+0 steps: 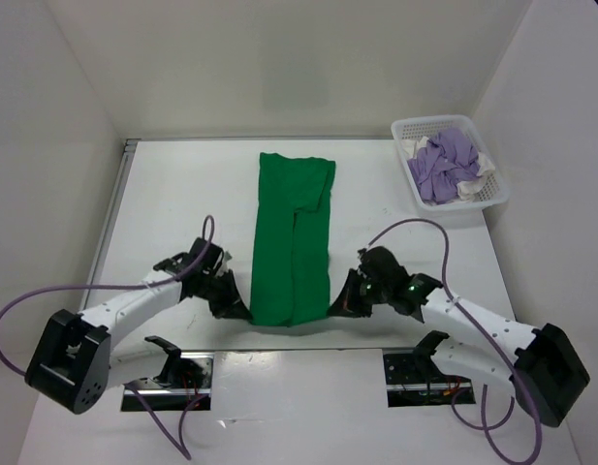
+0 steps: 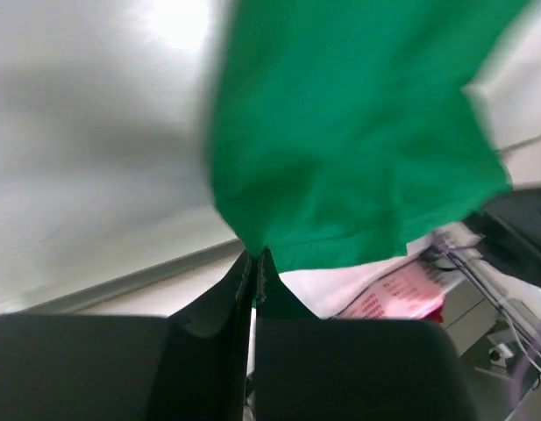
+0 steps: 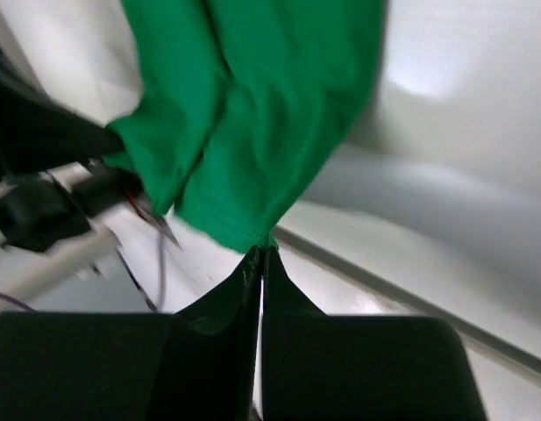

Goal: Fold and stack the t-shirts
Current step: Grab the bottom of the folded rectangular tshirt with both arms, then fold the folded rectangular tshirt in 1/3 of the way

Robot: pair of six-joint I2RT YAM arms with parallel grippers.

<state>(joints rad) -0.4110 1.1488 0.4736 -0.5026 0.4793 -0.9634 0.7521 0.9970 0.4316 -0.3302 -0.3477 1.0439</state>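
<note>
On the white, white-walled table (image 1: 182, 199), left end effector (image 1: 243, 309) and right end effector (image 1: 335, 304) pinch the green t-shirt (image 1: 294, 232).

SURFACE: white tabletop (image 1: 182, 194) filling the middle of the frame | CENTRE: green t-shirt (image 1: 293, 242) lying on it, folded into a long narrow strip from upper centre to lower centre | UPPER RIGHT: white mesh basket (image 1: 468, 201) standing on it, well apart from the shirt | BOTTOM: two arm mounts, lower left (image 1: 173, 373) and lower right (image 1: 420, 371)
</note>
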